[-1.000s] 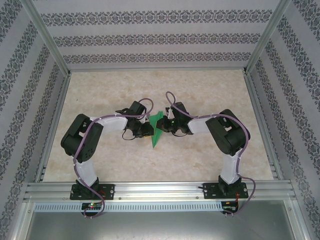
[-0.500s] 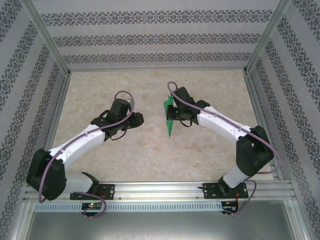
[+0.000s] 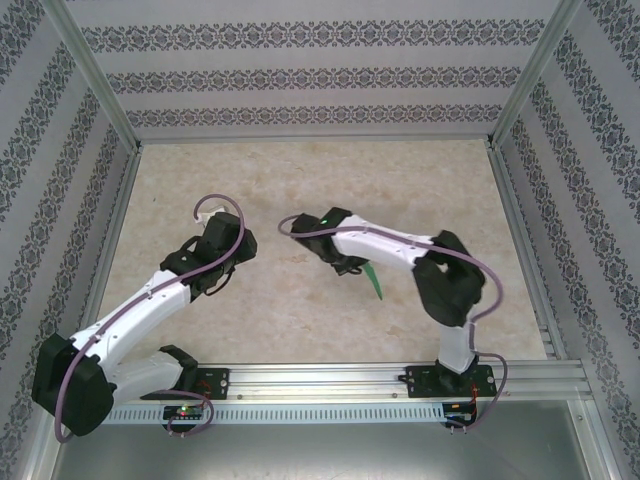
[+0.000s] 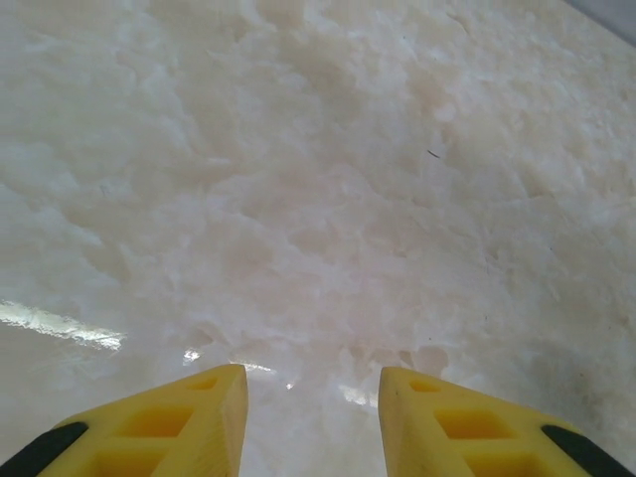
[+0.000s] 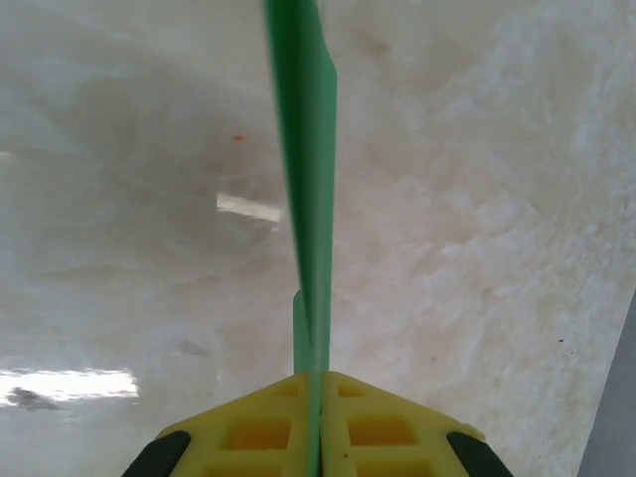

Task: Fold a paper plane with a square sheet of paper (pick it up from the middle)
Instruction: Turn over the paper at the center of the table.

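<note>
Two end effectors worked over the pale desk (image 3: 300, 180), well apart. The left end effector (image 4: 311, 402) hung above bare desk on the left, its yellow fingers (image 4: 189, 422) spread with nothing between them. The right end effector (image 5: 320, 388) had its fingers pressed together, pinching the green plane (image 5: 310, 159) at one end. From the right wrist, the plane showed edge-on as a thin upright strip. It ran straight away from the fingertips and out of the top of the view. From above, a narrow green sliver of the plane (image 3: 376, 282) poked toward the near right from under the right arm, right of the desk's middle. Whether it touched the desk could not be told.
</note>
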`<action>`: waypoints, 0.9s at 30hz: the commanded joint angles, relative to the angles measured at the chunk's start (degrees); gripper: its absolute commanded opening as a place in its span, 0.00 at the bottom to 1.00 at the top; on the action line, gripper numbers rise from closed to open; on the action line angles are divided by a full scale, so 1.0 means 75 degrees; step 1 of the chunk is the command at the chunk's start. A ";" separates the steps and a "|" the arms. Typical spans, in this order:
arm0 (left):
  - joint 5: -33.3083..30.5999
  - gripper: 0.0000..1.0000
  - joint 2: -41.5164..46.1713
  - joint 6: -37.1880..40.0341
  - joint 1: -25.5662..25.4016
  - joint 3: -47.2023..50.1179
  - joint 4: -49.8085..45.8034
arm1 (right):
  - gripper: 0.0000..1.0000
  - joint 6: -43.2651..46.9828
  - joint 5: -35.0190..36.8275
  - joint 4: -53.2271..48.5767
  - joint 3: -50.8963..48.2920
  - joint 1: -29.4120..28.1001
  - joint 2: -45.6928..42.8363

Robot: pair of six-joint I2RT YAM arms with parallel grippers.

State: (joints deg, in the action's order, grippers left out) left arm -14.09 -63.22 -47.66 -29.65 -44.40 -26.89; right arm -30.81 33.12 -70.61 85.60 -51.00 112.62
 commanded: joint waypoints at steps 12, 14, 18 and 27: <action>-0.0224 0.41 0.0376 -0.0005 0.0127 0.0178 -0.0398 | 0.36 -0.0109 -0.2339 0.0867 0.1708 -0.0770 0.1437; -0.0155 0.41 0.0397 0.0013 0.0122 0.0189 -0.0348 | 0.39 -0.0028 -0.2721 0.1307 0.1415 -0.0752 0.0990; 0.0172 0.43 0.0343 0.0042 0.0129 0.0213 -0.0210 | 0.58 0.0012 -0.3837 0.2719 0.0234 -0.0492 -0.0453; 0.1941 0.44 -0.0349 0.0175 0.0123 0.0303 0.0592 | 0.54 -0.0612 -0.6613 0.6009 -0.3460 0.1215 -0.3411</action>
State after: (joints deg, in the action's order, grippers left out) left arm -6.22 -64.23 -47.44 -28.99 -42.78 -27.00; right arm -32.77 -6.31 -36.58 66.22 -45.19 89.21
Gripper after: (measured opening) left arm 0.445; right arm 0.587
